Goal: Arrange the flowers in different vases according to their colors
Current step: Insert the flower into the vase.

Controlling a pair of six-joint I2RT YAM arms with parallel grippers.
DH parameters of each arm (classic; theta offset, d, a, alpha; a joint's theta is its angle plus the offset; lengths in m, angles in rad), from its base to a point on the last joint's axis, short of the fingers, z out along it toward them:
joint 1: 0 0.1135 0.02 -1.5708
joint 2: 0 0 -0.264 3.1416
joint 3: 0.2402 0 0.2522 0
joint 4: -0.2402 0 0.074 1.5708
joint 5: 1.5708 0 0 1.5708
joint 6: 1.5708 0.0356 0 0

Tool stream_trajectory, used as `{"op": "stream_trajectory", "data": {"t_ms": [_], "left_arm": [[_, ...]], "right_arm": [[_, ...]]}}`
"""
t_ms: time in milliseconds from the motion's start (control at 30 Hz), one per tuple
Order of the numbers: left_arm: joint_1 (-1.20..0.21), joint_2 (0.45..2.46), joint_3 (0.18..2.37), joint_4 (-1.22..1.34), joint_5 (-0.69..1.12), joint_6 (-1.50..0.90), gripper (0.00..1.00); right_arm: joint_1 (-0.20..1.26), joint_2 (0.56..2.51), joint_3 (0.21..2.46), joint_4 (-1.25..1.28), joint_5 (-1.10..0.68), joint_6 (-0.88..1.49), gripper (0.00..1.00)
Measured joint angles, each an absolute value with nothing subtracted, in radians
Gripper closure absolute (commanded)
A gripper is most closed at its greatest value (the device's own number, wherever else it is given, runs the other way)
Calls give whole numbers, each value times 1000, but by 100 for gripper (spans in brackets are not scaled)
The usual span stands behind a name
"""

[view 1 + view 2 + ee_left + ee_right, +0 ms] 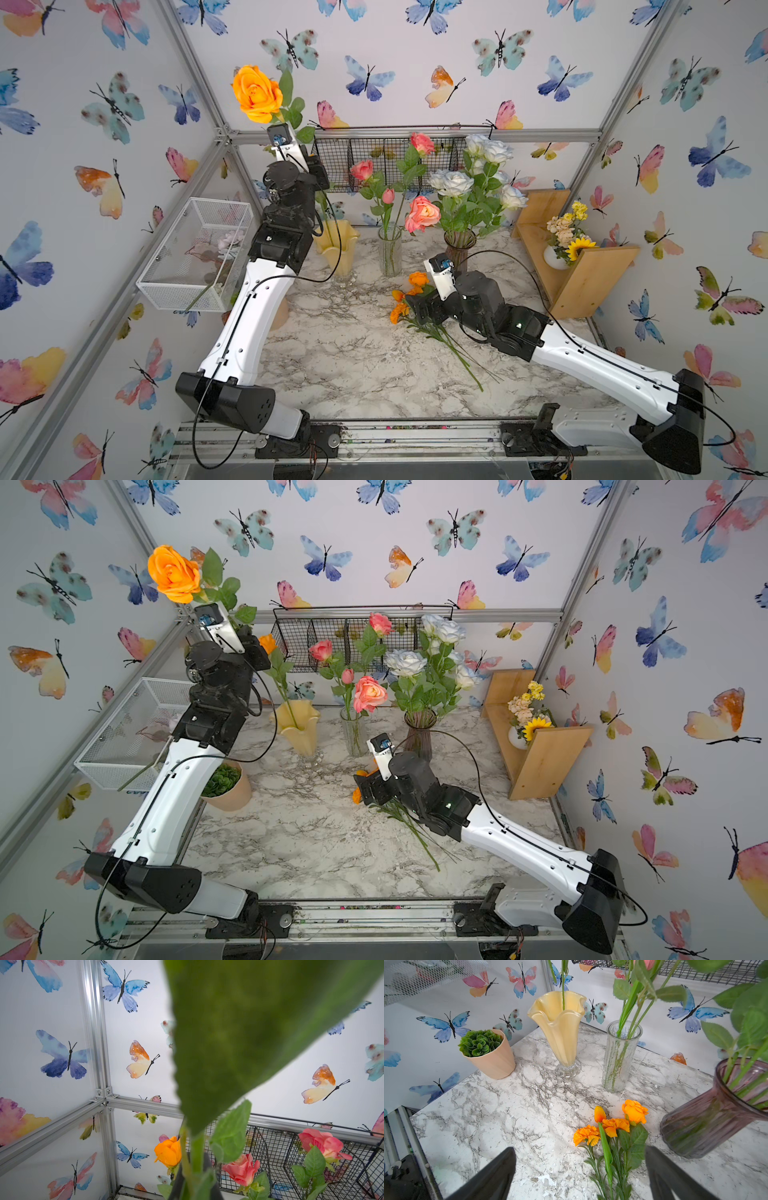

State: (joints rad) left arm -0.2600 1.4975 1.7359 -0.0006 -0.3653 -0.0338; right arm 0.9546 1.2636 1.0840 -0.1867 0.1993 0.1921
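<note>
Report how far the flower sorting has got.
Done: pink roses in the clear vase, white roses in the purple vase, one orange bud in the yellow vase. In hand: left gripper holds an orange rose high. Left: the orange bunch lying on the table at the open right gripper.

The tabletop (508, 1105) is marble-patterned and smooth, with a soft sheen. The yellow ruffled vase (560, 1028) is glossy milky glass on a clear glass foot. The clear cylinder vase (620, 1059) and the purple vase (706, 1118) are ribbed glass. The tan pot (496, 1061) looks like matt plastic. The orange rose (255, 93) has cloth-like petals and a fuzzy matt leaf (228, 1043). The shelf (582, 282) is bare wood, and the frame (97, 1043) is brushed metal.
</note>
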Motion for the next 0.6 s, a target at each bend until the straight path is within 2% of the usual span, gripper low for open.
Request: {"op": "stream_trajectory", "data": {"t_ms": [233,300,333,367,400,433,467,600], "left_arm": [[-237,1512,1558,23,-353,-77,98],[-230,1526,1535,16,-337,-102,76],[-226,1538,1531,10,-331,-119,48],[-223,1550,1531,1,-322,-126,25],[-223,1561,1536,-10,-310,-137,12],[-221,1575,1547,-24,-299,-148,3],[-221,1589,1562,-38,-289,-155,1],[-218,1639,1636,-109,-252,-187,1]], "right_arm": [[894,1277,1061,-185,181,203,2],[883,1277,1061,-184,179,205,2],[881,1277,1061,-185,178,206,2],[880,1277,1061,-186,176,208,2],[880,1277,1061,-186,176,209,2],[880,1277,1061,-187,175,210,2],[880,1277,1061,-188,175,210,1],[880,1278,1061,-201,168,217,2]]}}
